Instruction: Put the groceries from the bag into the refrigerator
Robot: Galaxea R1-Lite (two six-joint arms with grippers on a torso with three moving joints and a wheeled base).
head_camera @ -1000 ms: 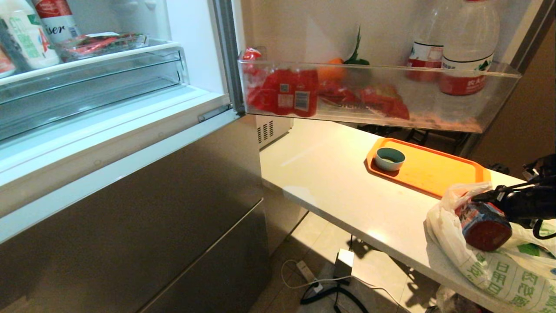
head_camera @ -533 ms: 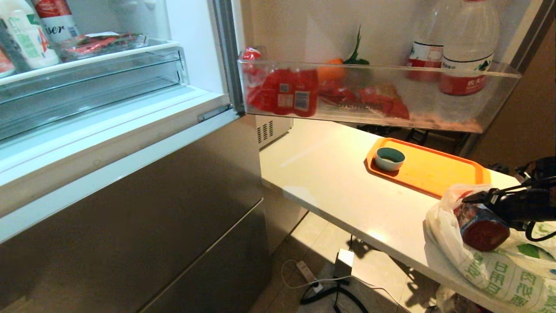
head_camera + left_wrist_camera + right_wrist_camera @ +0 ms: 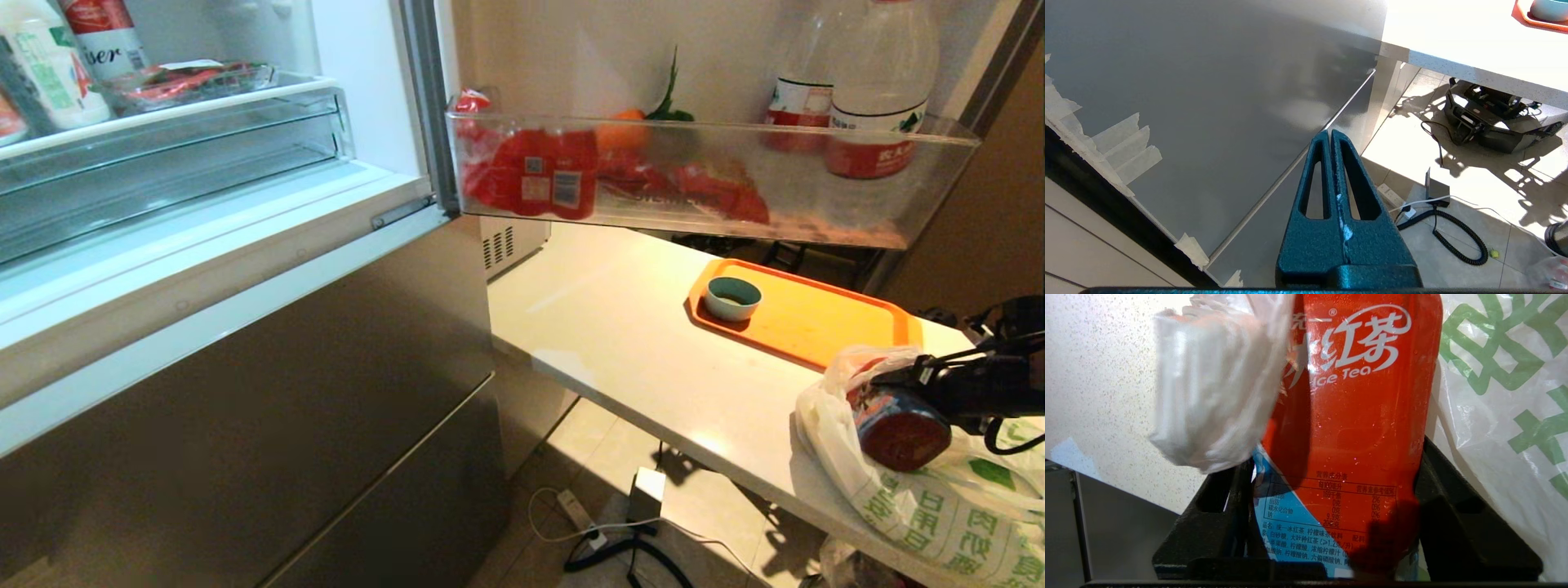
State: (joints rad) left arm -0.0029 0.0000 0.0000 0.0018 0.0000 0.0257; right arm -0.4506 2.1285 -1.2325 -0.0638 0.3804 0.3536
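The right gripper (image 3: 1331, 522) has its jaws clamped round a red iced-tea bottle (image 3: 1363, 416) lying in the bag (image 3: 922, 506) mouth, so next comes lifting it clear toward the refrigerator (image 3: 245, 367).

1. We see one orange tray (image 3: 804, 314) with one small cup (image 3: 732, 298) on it.
2. We see one white bag (image 3: 914, 498) and one red tea bottle (image 3: 894, 425).
3. We count two big water bottles (image 3: 878, 98) in the door shelf (image 3: 710, 184).
4. We see one fridge (image 3: 245, 367).
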